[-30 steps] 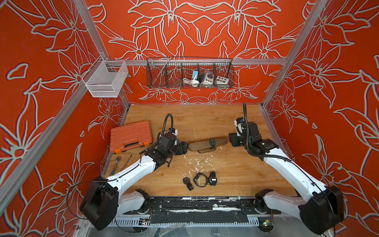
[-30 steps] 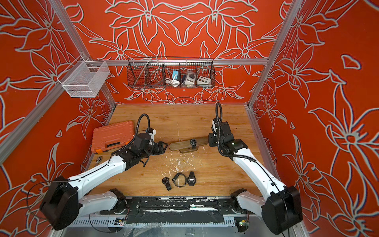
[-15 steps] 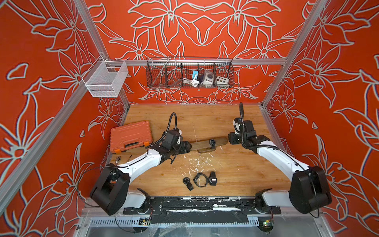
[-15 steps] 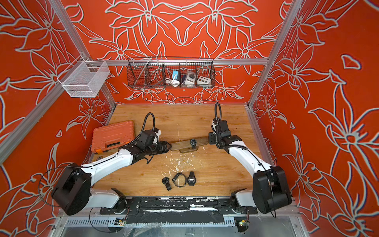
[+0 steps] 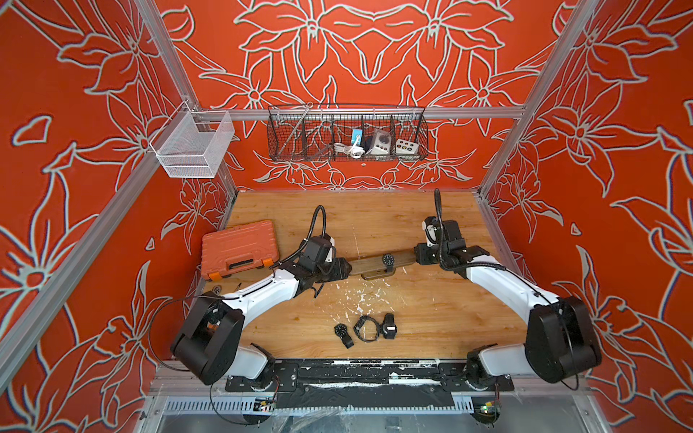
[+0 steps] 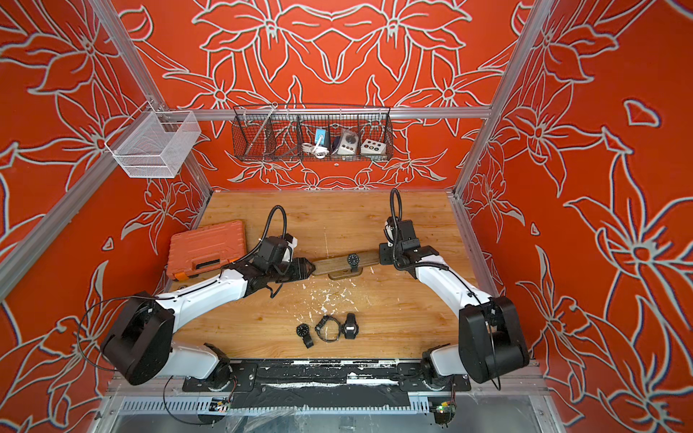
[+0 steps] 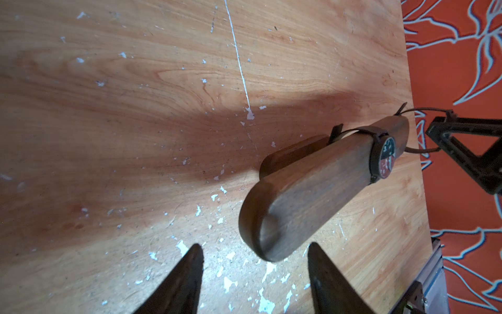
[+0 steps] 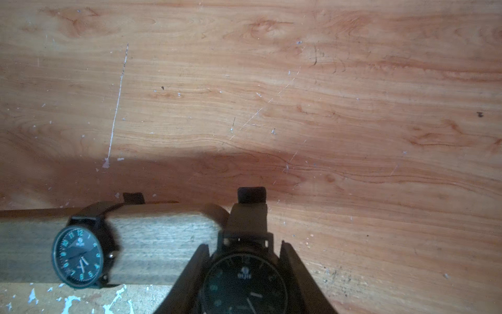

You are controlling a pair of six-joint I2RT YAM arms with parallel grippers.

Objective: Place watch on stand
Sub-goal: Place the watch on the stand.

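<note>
The brown wooden stand (image 5: 369, 262) (image 6: 333, 262) lies mid-table, with one black watch (image 5: 388, 259) (image 8: 78, 258) strapped round it. My right gripper (image 5: 422, 258) (image 8: 242, 244) is at the stand's right end. Its jaws are closed on a second black watch (image 8: 244, 282), whose strap hangs over that end. My left gripper (image 5: 343, 268) (image 7: 254, 246) is at the stand's left end (image 7: 266, 239). Its jaws are apart and the rounded end touches neither finger.
Three more loose watches (image 5: 365, 330) lie near the table's front edge. An orange tool case (image 5: 240, 249) sits at the left behind my left arm. A wire basket (image 5: 347, 135) hangs on the back rail and a white mesh basket (image 5: 193, 144) on the left rail.
My left gripper has moved right, up to the stand's left end. The right arm's elbow has drawn in towards the middle while its gripper stayed at the stand's right end.
</note>
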